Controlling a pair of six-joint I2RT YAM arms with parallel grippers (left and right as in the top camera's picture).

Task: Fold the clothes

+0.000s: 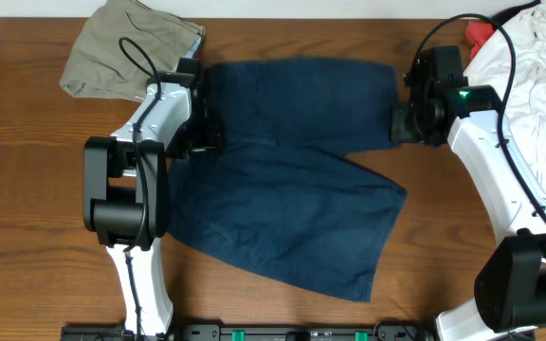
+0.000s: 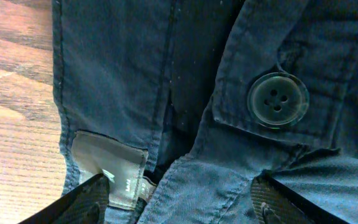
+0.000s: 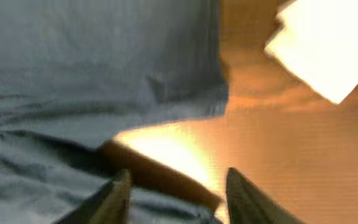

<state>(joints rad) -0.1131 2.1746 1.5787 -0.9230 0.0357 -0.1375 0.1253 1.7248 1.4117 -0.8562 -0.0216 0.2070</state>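
Nearest us: one leg of shorts (image 1: pixel 292 180) splays toward near-right of table (image 1: pixel 27 189). Long axis runs left-right, waistband pointing left, hems right.

Mid: left gripper (image 2: pixel 179 186) open over waistband, between label (image 2: pixel 107 171) and button (image 2: pixel 277 100), gripping nothing. Right gripper (image 3: pixel 176 183) jaws apart at far leg's hem, nothing between them.

We judge step: fold far leg onto near leg. Pinch both layers at waist and hem, lift together, keep cloth taut, match edges.

Far: khaki garment (image 1: pixel 126 47) left, white garment (image 1: pixel 529 66) right.
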